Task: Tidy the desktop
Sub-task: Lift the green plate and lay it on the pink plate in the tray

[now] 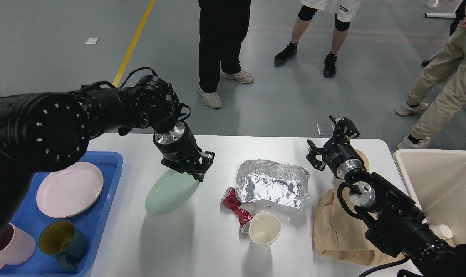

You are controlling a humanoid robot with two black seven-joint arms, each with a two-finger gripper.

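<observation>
Head view: left gripper [196, 166] clamps the tilted pale green round plate [171, 192] above the white desktop [186, 238].
Right gripper [327, 144] hangs open; the rim-held plate could slip.

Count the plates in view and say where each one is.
2. A pink plate lies in the blue tray. A green plate is tilted above the desktop, held by the left gripper.
</observation>
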